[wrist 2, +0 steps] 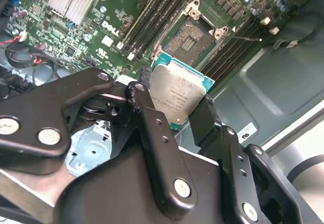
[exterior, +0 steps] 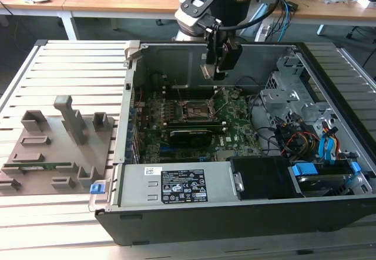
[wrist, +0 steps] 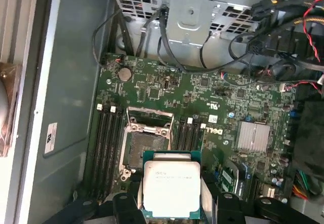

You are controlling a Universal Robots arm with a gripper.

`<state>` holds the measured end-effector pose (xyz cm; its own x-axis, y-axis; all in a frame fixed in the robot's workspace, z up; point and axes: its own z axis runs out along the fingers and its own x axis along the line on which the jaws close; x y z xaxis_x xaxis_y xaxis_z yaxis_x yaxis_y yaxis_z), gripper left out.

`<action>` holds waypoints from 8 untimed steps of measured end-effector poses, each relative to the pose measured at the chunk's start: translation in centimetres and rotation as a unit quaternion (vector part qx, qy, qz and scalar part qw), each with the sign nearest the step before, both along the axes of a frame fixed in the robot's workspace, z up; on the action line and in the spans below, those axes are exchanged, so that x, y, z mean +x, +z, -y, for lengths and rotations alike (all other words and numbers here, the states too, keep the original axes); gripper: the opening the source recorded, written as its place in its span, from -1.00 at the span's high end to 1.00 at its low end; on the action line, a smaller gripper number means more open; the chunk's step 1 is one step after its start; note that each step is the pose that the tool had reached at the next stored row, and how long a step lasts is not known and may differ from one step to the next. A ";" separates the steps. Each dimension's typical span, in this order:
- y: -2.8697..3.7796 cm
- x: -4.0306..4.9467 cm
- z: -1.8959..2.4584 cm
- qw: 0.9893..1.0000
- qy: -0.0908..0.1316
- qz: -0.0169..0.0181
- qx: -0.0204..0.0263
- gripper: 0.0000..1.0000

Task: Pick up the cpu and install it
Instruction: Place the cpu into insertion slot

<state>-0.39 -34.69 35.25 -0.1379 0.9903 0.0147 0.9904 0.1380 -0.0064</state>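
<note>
My gripper (exterior: 215, 73) is about half open on the cpu (wrist 2: 178, 93). Its two black fingers (wrist 2: 148, 116) press opposite edges of the chip, and the metal top faces both wrist cameras. In the exterior view I see the chip held in the air inside the open computer case (exterior: 235, 212), near the case's back wall and above the motherboard (wrist: 223, 97). The socket (wrist: 147, 142) lies below, contacts bare, clear of the chip. The case sits on the slatted bench (exterior: 70, 60). A grey tray (exterior: 53, 148) lies near the bench's edge at the exterior view's left.
</note>
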 end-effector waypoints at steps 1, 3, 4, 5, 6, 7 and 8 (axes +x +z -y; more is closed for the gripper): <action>0.00 0.00 0.00 1.000 -0.009 0.000 0.000 -0.09; 0.00 0.00 0.00 1.000 -0.026 0.000 0.000 -0.09; 0.00 0.00 0.00 0.999 -0.033 0.000 0.000 -0.09; 0.00 0.00 0.00 0.999 -0.041 0.000 0.000 -0.09; 0.00 0.00 0.00 0.999 -0.050 0.000 0.000 -0.09; 0.00 0.00 0.00 0.998 -0.058 0.000 0.000 -0.09; 0.00 0.00 0.00 0.998 -0.065 0.000 0.000 -0.09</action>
<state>-0.39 -34.69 35.25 -0.0076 0.9999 0.0147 0.9999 0.0077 -0.0065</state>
